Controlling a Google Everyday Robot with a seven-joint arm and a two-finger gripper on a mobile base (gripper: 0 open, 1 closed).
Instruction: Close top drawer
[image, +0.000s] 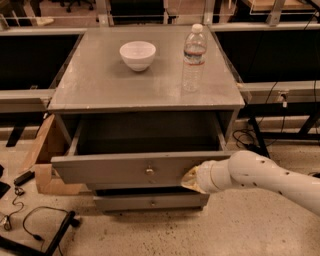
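**Desk:** Where does the top drawer stand?

**Photographer:** The top drawer (100, 170) is pulled well out of the grey cabinet (145, 87). Its long front panel hangs forward of the cabinet's top edge. Below it, a lower drawer front (150, 201) sits further back.

**Desk:** And the gripper?

**Photographer:** The gripper (190, 178) is at the right part of that front panel. Its yellowish tip touches the panel's outer face near the lower edge. It is to the right of the small brass knob (149, 170) and apart from it.

**Desk:** Is it spread or closed, and does it have hold of anything?

**Photographer:** Whether it is spread or closed cannot be told from this angle. It has hold of nothing. Only the tip shows, end-on against the panel.

**Desk:** Where does the arm come in?

**Photographer:** The white arm (270, 179) reaches in from the lower right, low over the speckled floor, with its wrist level with the drawer front.

**Desk:** What else is in view?

**Photographer:** A white bowl (137, 54) stands on the cabinet top toward the back. A clear water bottle (194, 59) stands upright to its right, apart from it. A cardboard box (42, 165) sits beside the cabinet's left side, and black cables (30, 222) lie on the floor in front of it
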